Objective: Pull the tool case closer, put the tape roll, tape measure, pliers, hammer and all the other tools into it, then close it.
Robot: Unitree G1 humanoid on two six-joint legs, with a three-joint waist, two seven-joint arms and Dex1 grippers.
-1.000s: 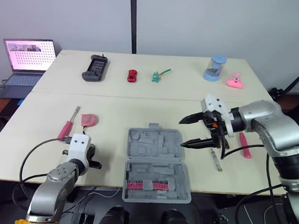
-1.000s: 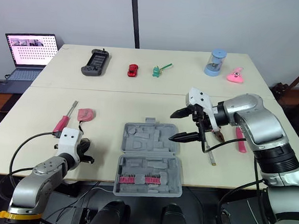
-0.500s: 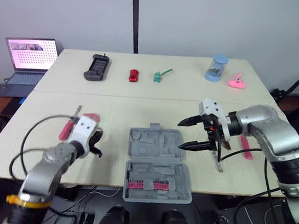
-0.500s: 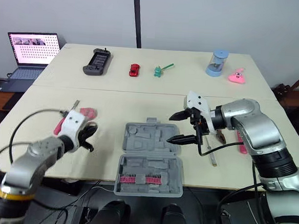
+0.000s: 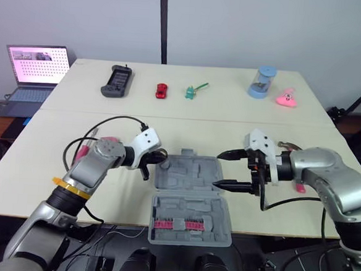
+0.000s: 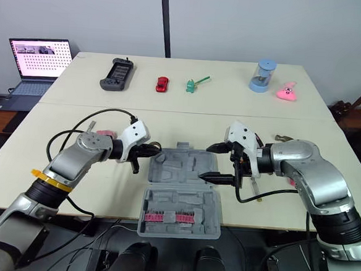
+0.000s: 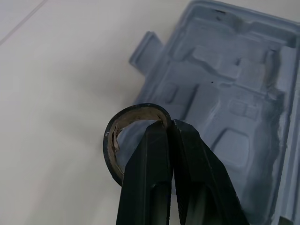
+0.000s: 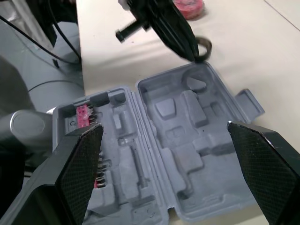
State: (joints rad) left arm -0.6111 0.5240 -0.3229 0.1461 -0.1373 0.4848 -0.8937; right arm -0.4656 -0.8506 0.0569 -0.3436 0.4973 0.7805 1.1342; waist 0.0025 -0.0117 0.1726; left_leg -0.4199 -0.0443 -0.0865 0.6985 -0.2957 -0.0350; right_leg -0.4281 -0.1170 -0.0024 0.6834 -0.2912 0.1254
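Note:
The grey tool case [image 5: 188,201] lies open at the table's near edge, with red bits [image 5: 177,224] in its near half. My left gripper [image 5: 156,158] is shut on the wall of a black tape roll [image 7: 108,140], which hangs just off the case's far left corner. In the right wrist view that roll [image 8: 205,46] sits beyond the case rim. My right gripper [image 5: 217,170] is open over the case's right side with nothing between its fingers. A pink tape measure [image 6: 104,132] lies just behind my left arm. Pliers [image 6: 284,138] and a pink-handled tool [image 6: 292,180] lie behind my right arm.
A small screwdriver [image 6: 254,187] lies right of the case. Along the far side sit a black handheld [image 5: 115,81], a red toy car [image 5: 160,91], a green toy [image 5: 191,91], a blue container [image 5: 259,82] and a pink toy [image 5: 285,97]. A laptop [image 5: 36,66] stands off to the left.
My left gripper has swung from the near left table edge across to the case's far left corner. My right gripper has shifted slightly nearer, staying open.

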